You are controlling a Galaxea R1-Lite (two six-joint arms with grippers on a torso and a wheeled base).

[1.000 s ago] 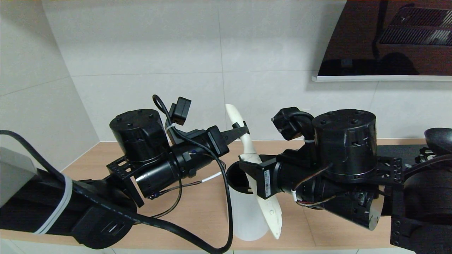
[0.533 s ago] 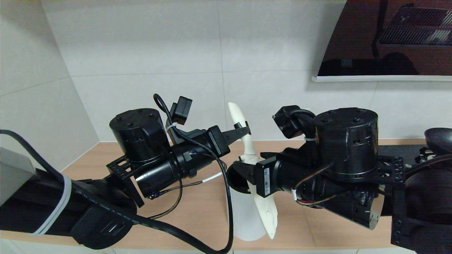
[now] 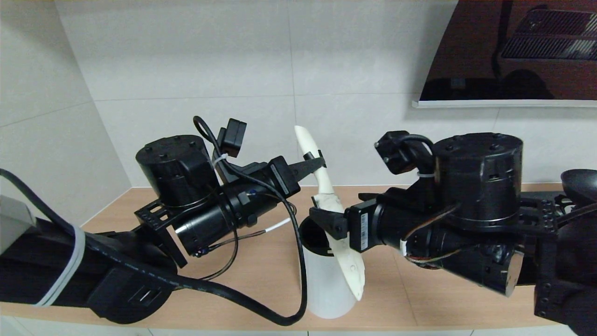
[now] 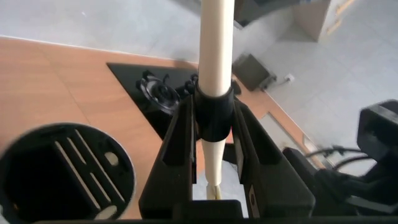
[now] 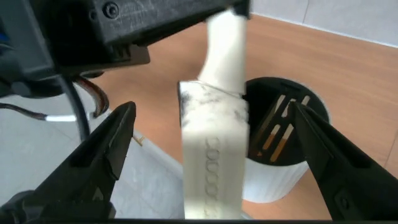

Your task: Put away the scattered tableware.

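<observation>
Left gripper (image 3: 315, 164) is clamped tight on the handle of the white knife (image 3: 347, 268), which hangs tilted right above the white utensil holder (image 3: 326, 291), blade end down by the holder's rim. Right gripper (image 5: 211, 112) sits just beside the holder's mouth, fingers spread wide either side of the blade, not pinching it. The holder stands on the wooden counter (image 3: 261, 275), with a black stove (image 4: 158, 93) off to its right.
</observation>
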